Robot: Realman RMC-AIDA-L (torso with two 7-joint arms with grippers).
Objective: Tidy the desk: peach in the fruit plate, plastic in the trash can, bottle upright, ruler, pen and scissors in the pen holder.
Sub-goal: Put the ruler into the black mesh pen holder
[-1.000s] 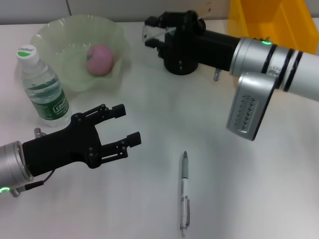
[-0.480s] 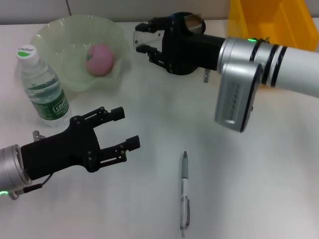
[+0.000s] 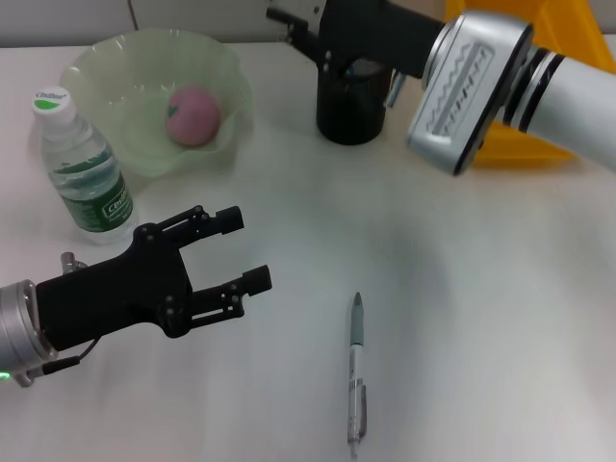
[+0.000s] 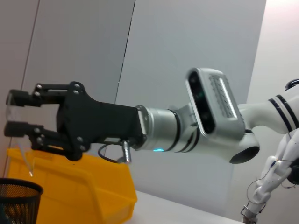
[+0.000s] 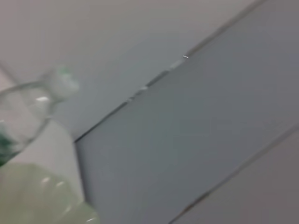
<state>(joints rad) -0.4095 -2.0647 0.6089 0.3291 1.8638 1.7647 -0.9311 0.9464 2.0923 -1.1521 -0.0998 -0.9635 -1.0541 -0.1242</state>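
Note:
The pink peach (image 3: 193,114) lies in the pale green fruit plate (image 3: 106,67). Left of the plate, the water bottle (image 3: 82,168) stands upright. A silver pen (image 3: 355,380) lies on the desk near the front. My left gripper (image 3: 241,252) hovers open and empty between the bottle and the pen. The right gripper (image 3: 294,17) is raised above the black mesh pen holder (image 3: 351,115). In the left wrist view this right gripper (image 4: 14,113) is shut on a clear ruler (image 4: 21,144) that hangs down toward the pen holder (image 4: 16,198). No trash can is in view.
A yellow bin (image 3: 539,58) stands at the back right, behind the right arm, and shows in the left wrist view as the yellow bin (image 4: 84,186). The right wrist view shows only the blurred bottle (image 5: 28,107), the plate's rim (image 5: 42,196) and a wall.
The right arm has risen and swung toward the back, lifting its gripper from beside the pen holder to above it. The left gripper has barely shifted.

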